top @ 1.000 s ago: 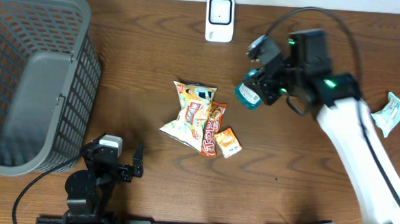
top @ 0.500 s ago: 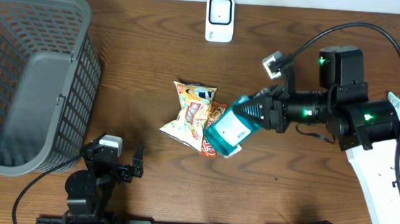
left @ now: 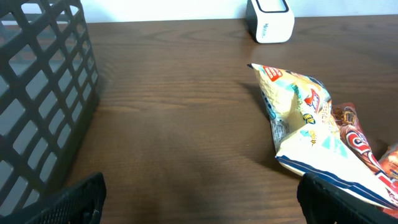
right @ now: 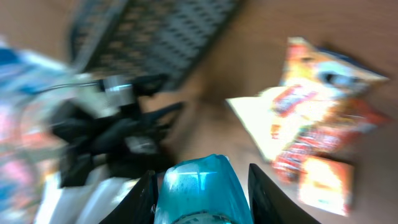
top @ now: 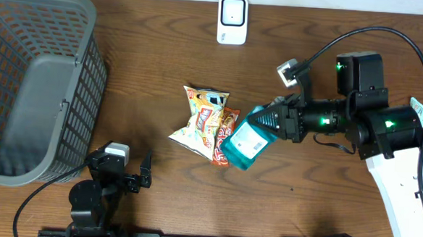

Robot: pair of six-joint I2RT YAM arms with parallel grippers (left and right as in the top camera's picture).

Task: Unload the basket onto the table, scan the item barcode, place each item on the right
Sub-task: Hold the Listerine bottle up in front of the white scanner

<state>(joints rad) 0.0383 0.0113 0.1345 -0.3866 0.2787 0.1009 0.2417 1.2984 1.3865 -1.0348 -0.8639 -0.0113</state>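
Bottle (top: 245, 144): teal, translucent, with a white printed label on the broad face turned up to the overhead camera. I cannot read whether a barcode sits on that face. It hangs over the right edge of the snack pile (top: 210, 126), base toward the pile.

Left to right:
- Basket (top: 35, 87), well left of the snack pile, is unchanged.
- My left gripper (top: 137, 176), down-left of the pile, has its jaws spread wide on nothing and has not moved.
- The snack pile lies as it did a second ago.
- Scanner (top: 232, 19), beyond the pile at the far table edge, has nothing in front of it.

Change: a second ago I held the bottle end-on, up and right of the pile, close by the scanner. Now it lies lengthwise, lower, well apart from the scanner. In the last half second it has only drifted slightly.

My right gripper (top: 271, 121) pinches the bottle at its top end. In the blurred wrist view my fingers (right: 144, 194) flank the teal body.

Judgement: the label faces up, not toward the scanner window. Either the pass is over or I am re-orienting; I cannot tell which.
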